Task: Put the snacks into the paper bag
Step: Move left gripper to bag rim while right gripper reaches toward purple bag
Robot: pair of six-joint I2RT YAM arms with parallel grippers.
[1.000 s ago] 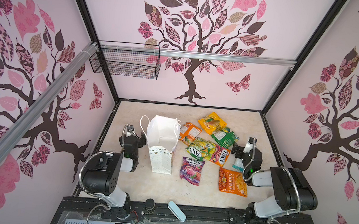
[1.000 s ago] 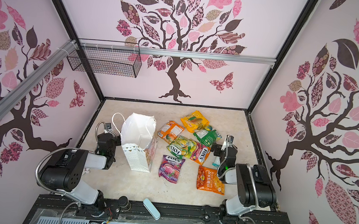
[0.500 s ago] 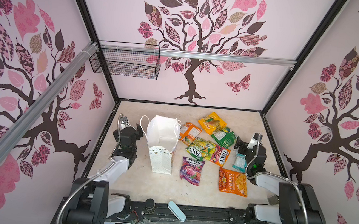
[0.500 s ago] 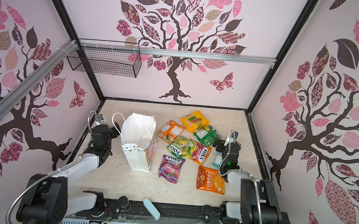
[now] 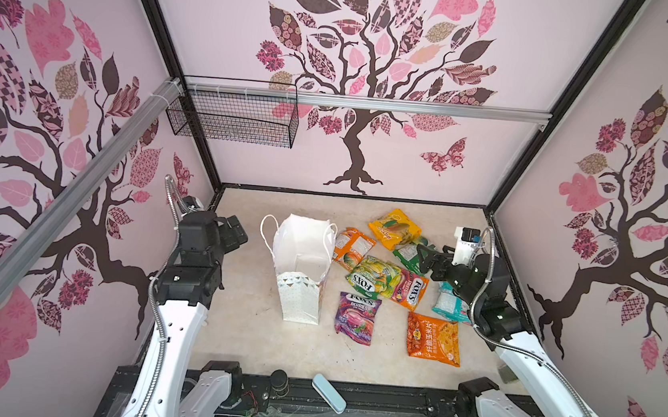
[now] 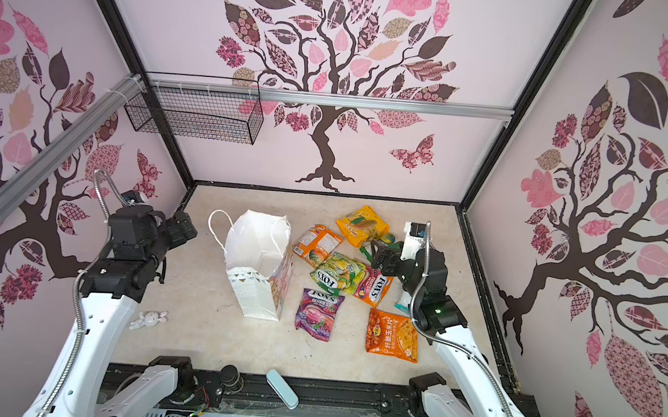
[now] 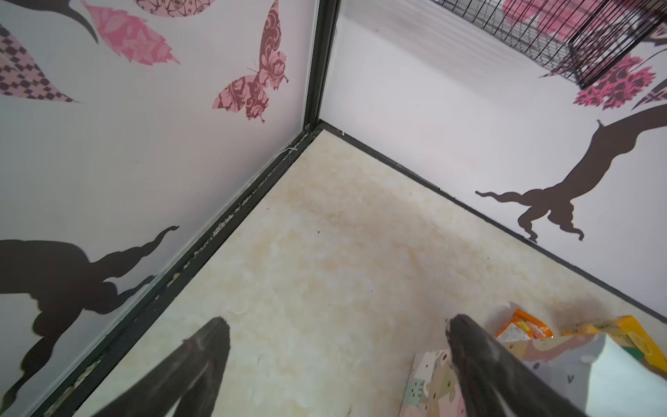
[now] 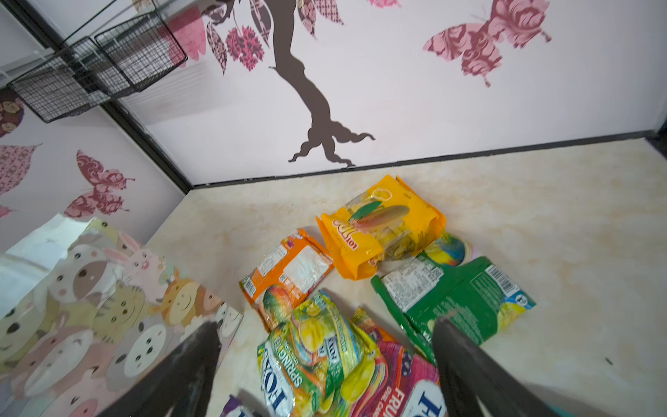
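The white paper bag [image 5: 302, 256] [image 6: 257, 252] stands open left of the middle of the table. To its right lie several snacks: a yellow packet [image 5: 395, 228], an orange one [image 8: 288, 274], a green one [image 8: 465, 296], two FOX'S packets [image 5: 371, 278] [image 5: 410, 290], a purple FOX'S packet [image 5: 356, 318], an orange chip packet [image 5: 433, 336] and a teal one [image 5: 450, 304]. My right gripper [image 5: 423, 260] [image 8: 326, 326] hangs open above the green and FOX'S packets, holding nothing. My left gripper [image 5: 238, 231] [image 7: 339, 325] is open and empty, left of the bag [image 7: 595, 375].
A black wire mesh basket [image 5: 232, 116] hangs on the back left rail. A pale blue case [image 5: 329, 393] and a small black-lidded jar [image 5: 279, 379] sit at the front edge. A small white toy [image 6: 148, 319] lies at the front left. Walls close in on three sides.
Both arms have unfolded and reached forward. The right gripper has moved from beside the teal packet to above the snack pile. The left gripper has risen left of the bag.
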